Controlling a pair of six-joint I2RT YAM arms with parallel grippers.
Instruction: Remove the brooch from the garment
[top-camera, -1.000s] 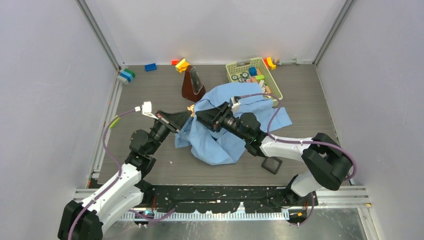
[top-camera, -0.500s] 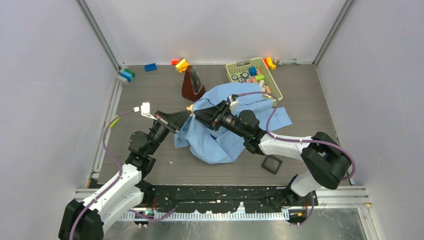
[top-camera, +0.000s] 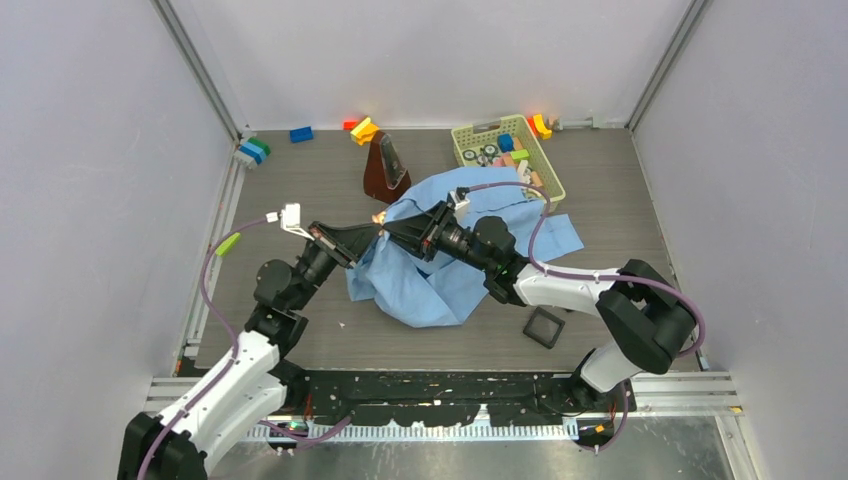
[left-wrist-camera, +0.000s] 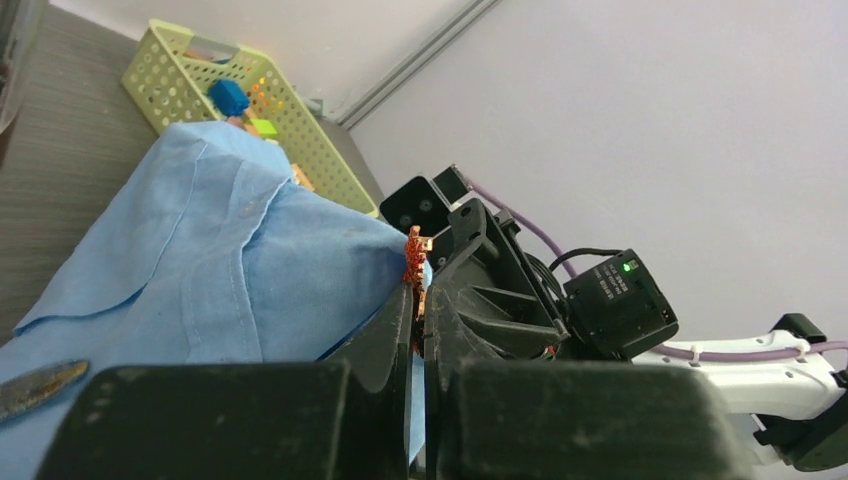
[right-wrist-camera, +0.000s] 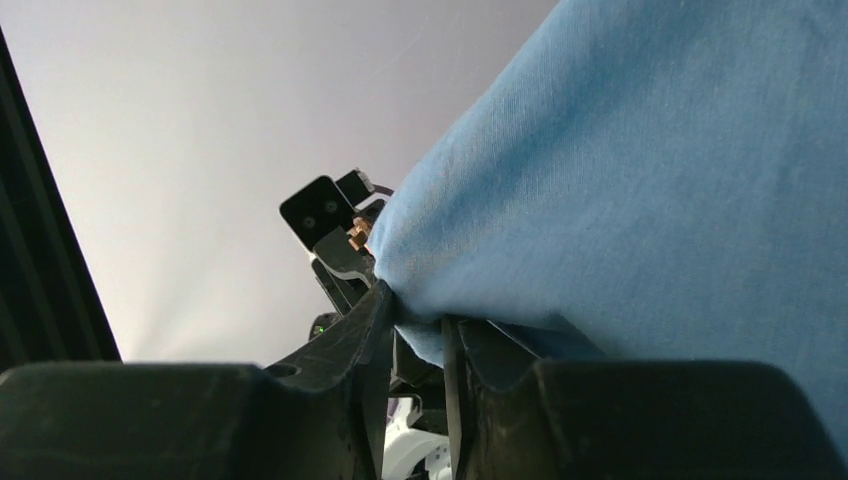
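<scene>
The light-blue garment (top-camera: 455, 270) lies bunched in the middle of the table, one edge lifted between the two arms. The brooch (top-camera: 380, 215), small and orange-gold, sits on that lifted edge. In the left wrist view the brooch (left-wrist-camera: 415, 262) pokes out at the fingertips of my left gripper (left-wrist-camera: 420, 300), which is shut on it, with the garment (left-wrist-camera: 230, 260) to its left. My right gripper (right-wrist-camera: 418, 320) faces it tip to tip, its jaws still a little open and closing, with the garment's edge at their tips. The brooch (right-wrist-camera: 357, 234) shows just beyond.
A green basket (top-camera: 505, 150) of small toys stands behind the cloth. A brown pyramid-shaped object (top-camera: 385, 165) stands to its left. Coloured blocks (top-camera: 300, 133) lie along the back wall. A black square piece (top-camera: 545, 327) lies near the right arm.
The right gripper's jaws have narrowed at the garment's edge and the arm has edged left toward the brooch. The left gripper has stayed shut in place.
</scene>
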